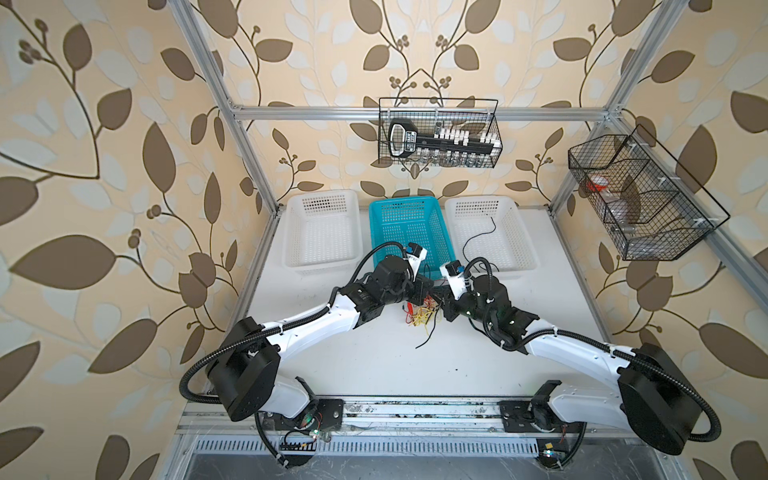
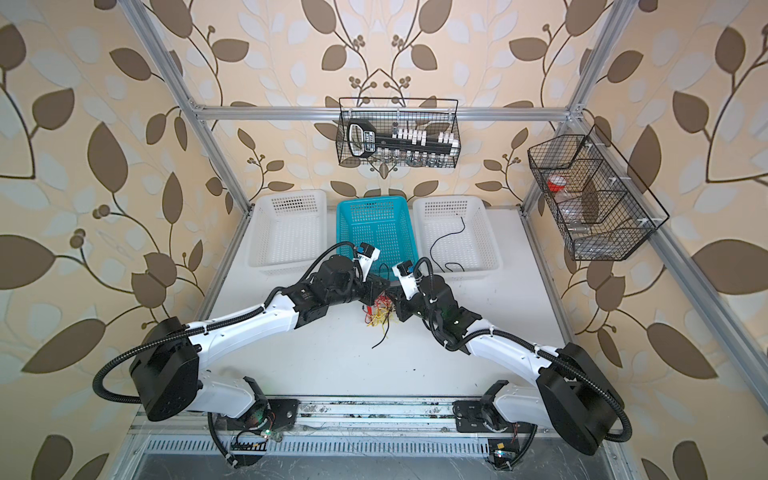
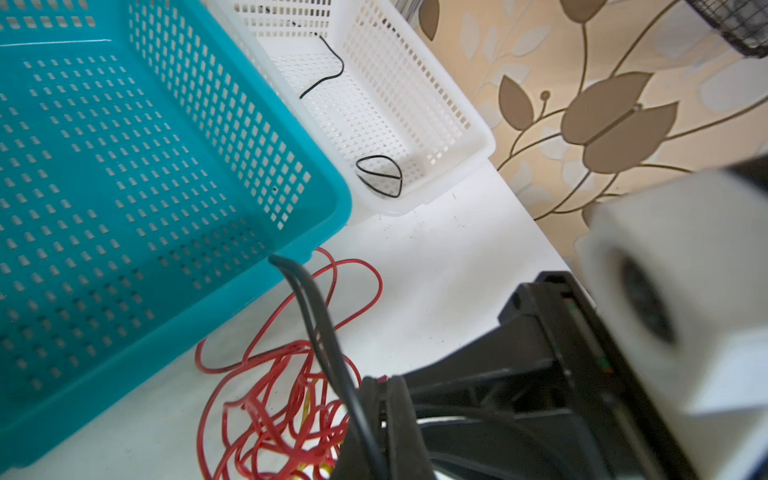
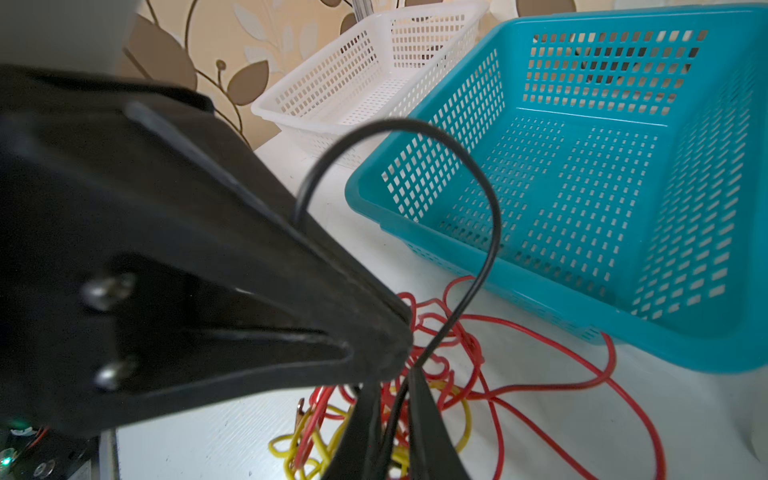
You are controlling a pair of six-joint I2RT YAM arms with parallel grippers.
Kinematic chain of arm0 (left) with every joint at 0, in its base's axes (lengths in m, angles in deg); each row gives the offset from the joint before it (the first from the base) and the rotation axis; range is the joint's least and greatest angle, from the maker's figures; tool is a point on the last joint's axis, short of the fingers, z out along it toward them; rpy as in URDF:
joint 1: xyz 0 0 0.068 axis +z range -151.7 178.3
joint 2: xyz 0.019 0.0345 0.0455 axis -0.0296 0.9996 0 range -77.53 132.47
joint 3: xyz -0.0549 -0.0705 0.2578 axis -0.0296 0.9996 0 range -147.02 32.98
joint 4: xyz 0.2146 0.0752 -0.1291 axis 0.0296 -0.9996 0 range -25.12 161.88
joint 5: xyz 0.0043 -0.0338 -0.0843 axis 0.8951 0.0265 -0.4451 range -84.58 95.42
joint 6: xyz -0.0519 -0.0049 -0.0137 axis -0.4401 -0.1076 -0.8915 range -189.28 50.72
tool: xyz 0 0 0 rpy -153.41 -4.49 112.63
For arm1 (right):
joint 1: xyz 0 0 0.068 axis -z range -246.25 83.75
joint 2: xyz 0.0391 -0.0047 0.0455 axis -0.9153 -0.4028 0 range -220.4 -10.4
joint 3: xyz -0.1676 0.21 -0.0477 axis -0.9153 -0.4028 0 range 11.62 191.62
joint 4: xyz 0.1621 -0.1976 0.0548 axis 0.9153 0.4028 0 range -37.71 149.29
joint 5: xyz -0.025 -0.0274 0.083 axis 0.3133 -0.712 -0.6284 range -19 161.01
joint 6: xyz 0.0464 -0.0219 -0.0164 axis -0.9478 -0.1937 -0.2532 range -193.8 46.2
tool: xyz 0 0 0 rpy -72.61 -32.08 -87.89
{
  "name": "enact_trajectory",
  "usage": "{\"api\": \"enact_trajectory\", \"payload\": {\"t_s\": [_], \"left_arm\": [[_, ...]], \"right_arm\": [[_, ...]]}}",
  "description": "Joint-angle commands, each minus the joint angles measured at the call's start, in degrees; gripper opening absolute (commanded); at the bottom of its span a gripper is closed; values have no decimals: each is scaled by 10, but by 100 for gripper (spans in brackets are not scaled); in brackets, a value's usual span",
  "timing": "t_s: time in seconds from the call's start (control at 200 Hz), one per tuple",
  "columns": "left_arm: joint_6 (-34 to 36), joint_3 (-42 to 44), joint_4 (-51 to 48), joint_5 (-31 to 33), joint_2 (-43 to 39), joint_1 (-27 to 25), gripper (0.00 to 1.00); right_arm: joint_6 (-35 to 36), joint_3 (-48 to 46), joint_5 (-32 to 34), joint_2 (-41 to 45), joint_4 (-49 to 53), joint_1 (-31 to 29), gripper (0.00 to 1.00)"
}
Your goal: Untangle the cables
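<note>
Only top views show where black cable (image 1: 430, 334) ends.

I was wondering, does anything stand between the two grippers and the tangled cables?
Nothing visible does. Both the left gripper and right gripper are at the cables; a black cable runs between the right gripper's fingers. The teal basket sits beyond the tangle, not between.
</note>
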Motion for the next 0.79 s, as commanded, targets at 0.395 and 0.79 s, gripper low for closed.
{"api": "enact_trajectory", "payload": {"t_s": [0.395, 0.79], "left_arm": [[-9, -29, 39, -42, 6, -5, 0], [3, -21, 24, -15, 6, 0, 0]], "right_arm": [[-12, 22, -19, -36, -84, -4, 20], [-17, -9, 1, 49, -9, 21, 28]]}}
